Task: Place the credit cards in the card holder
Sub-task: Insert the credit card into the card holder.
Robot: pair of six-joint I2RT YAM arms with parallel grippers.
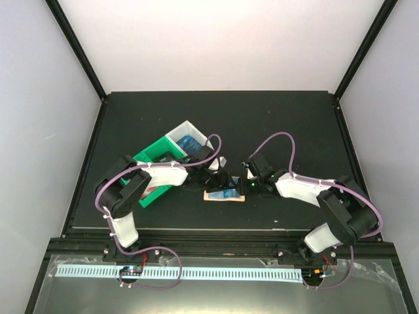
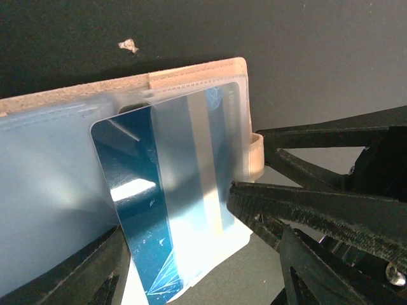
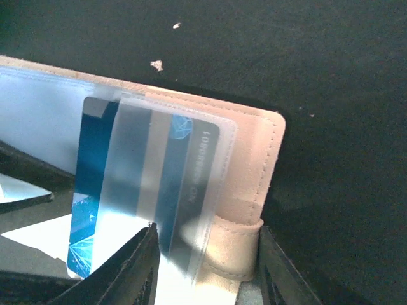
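The tan card holder (image 1: pixel 215 196) (image 2: pixel 191 73) (image 3: pixel 254 146) lies open on the black table between the two grippers. A blue credit card (image 2: pixel 137 210) (image 3: pixel 95 165) sits partly inside its clear sleeve (image 2: pixel 216 146) (image 3: pixel 191 190), its lower end sticking out. My left gripper (image 1: pixel 219 182) (image 2: pixel 175 219) stands open around the card. My right gripper (image 1: pixel 251 186) (image 3: pixel 206 254) stands open astride the holder's snap tab (image 3: pixel 235 248) and the sleeve's corner. One of its fingers (image 3: pixel 273 273) is right beside the tab.
A green bin (image 1: pixel 152 157) and a white bin (image 1: pixel 178 133) stand behind my left arm. The white one holds more blue cards (image 1: pixel 190 142). Small crumbs (image 2: pixel 129 45) (image 3: pixel 156 65) lie on the table beyond the holder.
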